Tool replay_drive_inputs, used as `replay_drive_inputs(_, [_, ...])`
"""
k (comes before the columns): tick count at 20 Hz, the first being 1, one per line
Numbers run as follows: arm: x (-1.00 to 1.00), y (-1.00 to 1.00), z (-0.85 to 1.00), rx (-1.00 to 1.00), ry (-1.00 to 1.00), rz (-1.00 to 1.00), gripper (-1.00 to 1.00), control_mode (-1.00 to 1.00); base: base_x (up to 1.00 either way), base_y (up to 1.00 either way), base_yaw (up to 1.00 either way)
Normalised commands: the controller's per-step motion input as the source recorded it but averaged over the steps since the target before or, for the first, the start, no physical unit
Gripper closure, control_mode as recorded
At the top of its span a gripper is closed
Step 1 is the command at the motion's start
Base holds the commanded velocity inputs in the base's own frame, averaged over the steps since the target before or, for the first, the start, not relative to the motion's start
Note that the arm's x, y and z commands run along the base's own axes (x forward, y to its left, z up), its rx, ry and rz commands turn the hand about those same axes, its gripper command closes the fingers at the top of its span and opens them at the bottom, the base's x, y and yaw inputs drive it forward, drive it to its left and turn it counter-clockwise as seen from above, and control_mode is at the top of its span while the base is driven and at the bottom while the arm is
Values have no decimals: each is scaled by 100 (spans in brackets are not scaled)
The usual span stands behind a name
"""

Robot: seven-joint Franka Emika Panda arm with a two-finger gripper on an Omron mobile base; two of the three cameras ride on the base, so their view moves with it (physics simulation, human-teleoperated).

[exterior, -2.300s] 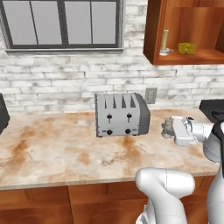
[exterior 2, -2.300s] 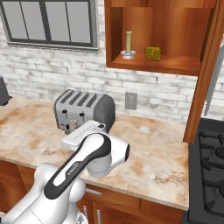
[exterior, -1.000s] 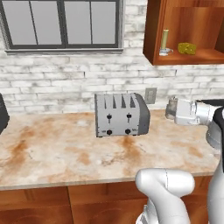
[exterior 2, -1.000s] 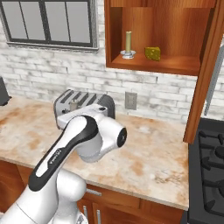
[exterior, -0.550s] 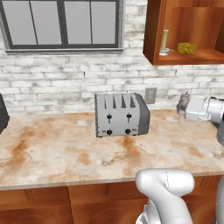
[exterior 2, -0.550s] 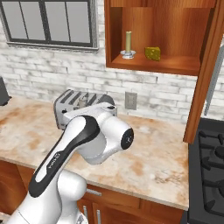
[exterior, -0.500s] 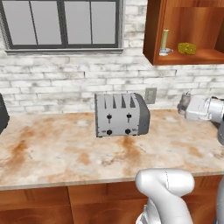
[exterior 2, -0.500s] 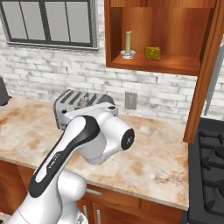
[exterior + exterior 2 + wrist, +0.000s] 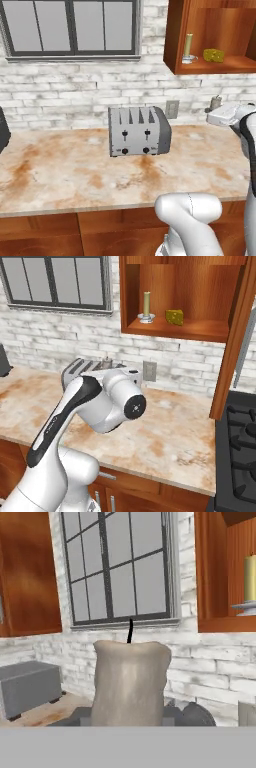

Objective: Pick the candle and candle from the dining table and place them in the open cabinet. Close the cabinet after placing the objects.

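While the gripper (image 9: 216,106) pinches the stubby grey candle (image 9: 131,682) between its fingers, the hand sits higher and further right than a second ago, above the dining table (image 9: 75,175) beside the toaster (image 9: 139,131). Taper candle (image 9: 146,306) and yellow wedge (image 9: 174,317): unchanged on the open cabinet (image 9: 180,328) shelf.

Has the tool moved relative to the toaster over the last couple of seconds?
Yes. In the left base view the tool, shut on the grey candle, has risen and shifted right, away from the toaster, toward the cabinet.
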Motion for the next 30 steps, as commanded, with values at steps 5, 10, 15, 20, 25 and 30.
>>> replay_drive_inputs(5, [19, -32, 22, -1, 0, -18, 100, -100, 0, 0, 0])
replay_drive_inputs(10, [20, -29, 25, -1, 0, -16, 100, -100, 0, 0, 0])
replay_drive_inputs(15, [23, -27, 29, 0, 1, -17, 100, -100, 0, 0, 0])
replay_drive_inputs(20, [5, -34, 31, 0, 0, -11, 100, -100, 0, 0, 0])
replay_drive_inputs(25, [1, -30, 39, 0, 0, -7, 100, -100, 0, 0, 0])
replay_drive_inputs(30, [3, -20, 49, 0, 0, -4, 100, -100, 0, 0, 0])
